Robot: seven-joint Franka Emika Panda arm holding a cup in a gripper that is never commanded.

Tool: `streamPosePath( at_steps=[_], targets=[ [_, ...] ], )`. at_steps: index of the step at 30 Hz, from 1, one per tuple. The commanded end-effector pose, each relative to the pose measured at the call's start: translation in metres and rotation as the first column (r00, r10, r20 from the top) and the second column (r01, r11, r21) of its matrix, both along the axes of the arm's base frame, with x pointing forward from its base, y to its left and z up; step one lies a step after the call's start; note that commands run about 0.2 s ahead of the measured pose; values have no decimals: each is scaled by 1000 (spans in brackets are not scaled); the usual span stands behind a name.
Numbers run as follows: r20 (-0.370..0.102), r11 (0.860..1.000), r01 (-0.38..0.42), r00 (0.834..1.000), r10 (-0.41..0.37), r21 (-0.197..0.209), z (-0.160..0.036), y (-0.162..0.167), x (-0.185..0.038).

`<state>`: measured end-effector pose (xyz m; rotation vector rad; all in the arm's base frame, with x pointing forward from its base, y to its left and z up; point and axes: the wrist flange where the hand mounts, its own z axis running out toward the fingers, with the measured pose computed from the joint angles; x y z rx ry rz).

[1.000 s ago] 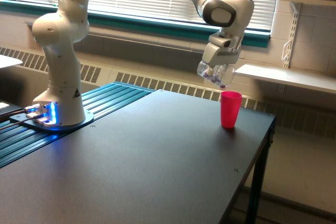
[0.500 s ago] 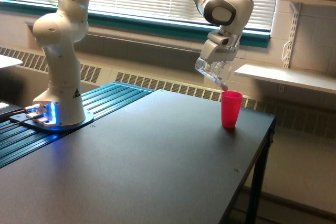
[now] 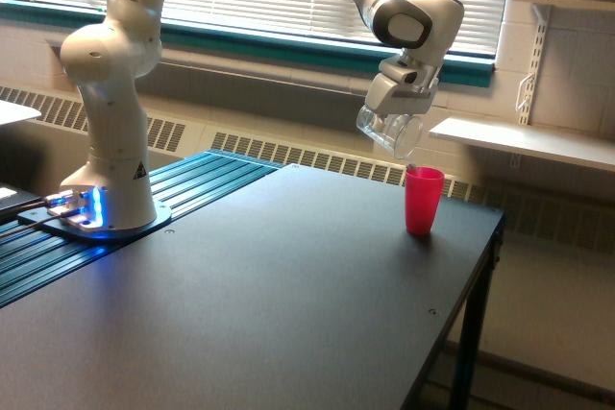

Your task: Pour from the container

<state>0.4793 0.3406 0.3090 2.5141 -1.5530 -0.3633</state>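
Clear plastic cup [image 3: 389, 132] gripped by the gripper [image 3: 396, 122], tipped mouth-down just above and to the exterior view's left of the pink cup [image 3: 423, 200]. Appears empty now; no dark bits discernible. Judged light, thin-walled, easily crushed or slipping; hold at mid-wall, moderate squeeze. Pink cup near tabletop [image 3: 269, 295] edge, likely tips if nudged. Arm base [image 3: 108, 189] well apart.

Dark table [image 3: 288, 314], pink cup [image 3: 423, 201] upright near its far right edge, robot base [image 3: 101, 213] at left
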Motion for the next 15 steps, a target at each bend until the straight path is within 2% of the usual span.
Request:
streamPosePath(
  at_steps=[1, 13, 15],
  targets=[
    [0, 1000, 30, 1000, -30, -9, 0, -4, 4],
    [14, 999, 50, 999, -50, 1, 5, -7, 9],
    [21, 999, 52, 998, -52, -10, 6, -9, 9]
  ],
)
